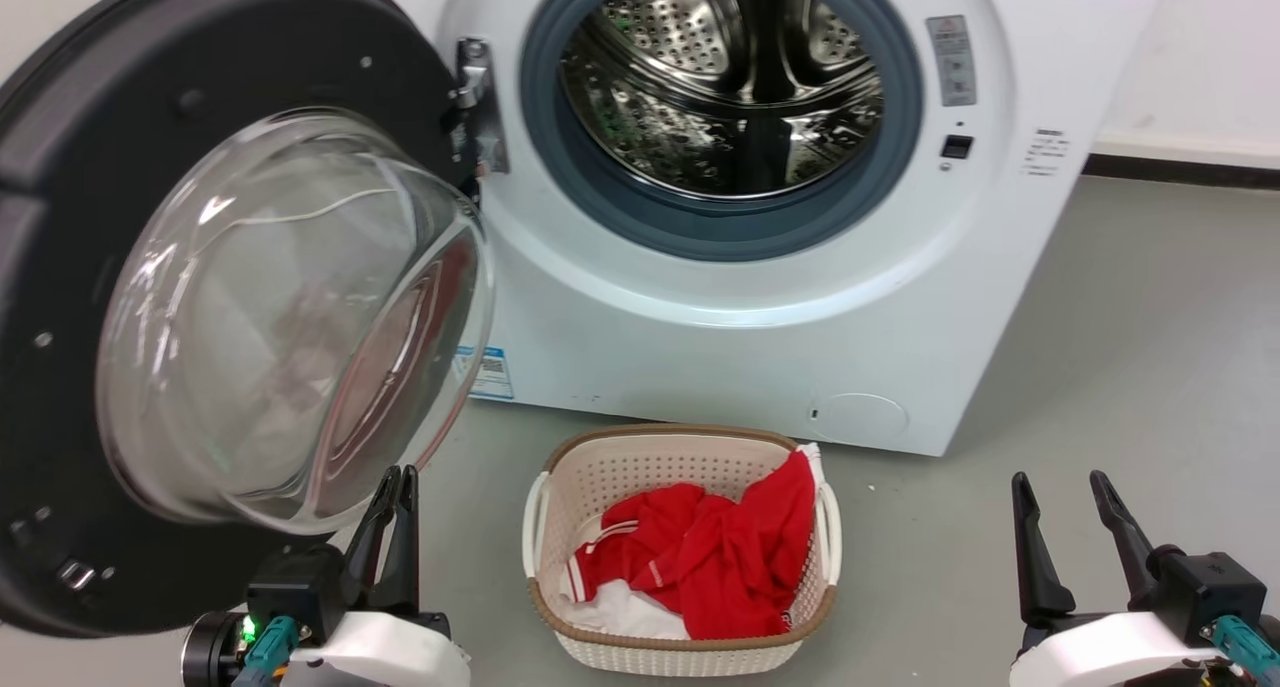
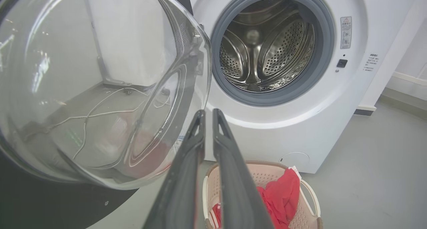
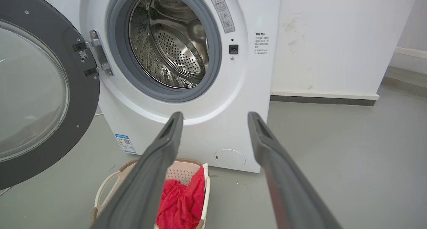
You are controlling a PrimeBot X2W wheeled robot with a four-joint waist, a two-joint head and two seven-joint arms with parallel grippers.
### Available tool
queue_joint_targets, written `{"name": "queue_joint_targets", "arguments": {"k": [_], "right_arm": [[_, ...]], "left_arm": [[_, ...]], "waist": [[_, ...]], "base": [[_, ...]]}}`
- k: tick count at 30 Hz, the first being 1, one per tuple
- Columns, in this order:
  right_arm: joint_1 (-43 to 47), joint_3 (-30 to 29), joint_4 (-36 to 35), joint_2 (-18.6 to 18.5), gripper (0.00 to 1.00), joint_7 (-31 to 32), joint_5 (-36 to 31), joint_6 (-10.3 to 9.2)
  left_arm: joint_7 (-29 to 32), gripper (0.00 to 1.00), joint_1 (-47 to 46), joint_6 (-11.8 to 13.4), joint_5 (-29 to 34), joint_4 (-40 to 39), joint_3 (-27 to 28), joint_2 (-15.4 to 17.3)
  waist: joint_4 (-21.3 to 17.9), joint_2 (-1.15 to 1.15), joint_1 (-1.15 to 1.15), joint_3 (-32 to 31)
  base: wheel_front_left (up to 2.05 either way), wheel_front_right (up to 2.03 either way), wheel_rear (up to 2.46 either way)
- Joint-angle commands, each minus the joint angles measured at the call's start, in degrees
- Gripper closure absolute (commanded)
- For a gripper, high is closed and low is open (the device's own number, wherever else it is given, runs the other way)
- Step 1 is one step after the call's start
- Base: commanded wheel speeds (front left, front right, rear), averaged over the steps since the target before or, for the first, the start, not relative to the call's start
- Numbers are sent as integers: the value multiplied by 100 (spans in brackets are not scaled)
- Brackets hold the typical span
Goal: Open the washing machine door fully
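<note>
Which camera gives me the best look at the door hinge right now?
Right wrist view: the hinge sits unobstructed between door and machine, both brackets plain. The head view shows it smaller and at an angle beside the glass bowl. In the left wrist view it is only glimpsed behind the bowl's edge.

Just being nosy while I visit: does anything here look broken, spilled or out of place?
Nothing broken or spilled. The washing machine door stands wide open. Only small oddities: a red garment pokes up past the basket's rim, and scuffs mark the wall beside the washing machine.
</note>
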Motion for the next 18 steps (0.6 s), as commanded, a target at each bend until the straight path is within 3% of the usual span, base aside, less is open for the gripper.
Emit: {"name": "queue_joint_targets", "arguments": {"k": [1, 18], "right_arm": [[-65, -3, -22, 7, 0, -4, -35, -4], [-59, 168, -150, 7, 0, 31, -17, -4]], "left_arm": [[-29, 2, -97, -5, 23, 47, -7, -6], [-202, 0, -541, -65, 31, 620, 79, -4]], "waist": [[-158, 0, 0, 0], [-736, 0, 0, -9]], "base": [[0, 0, 0], [0, 0, 0]]}}
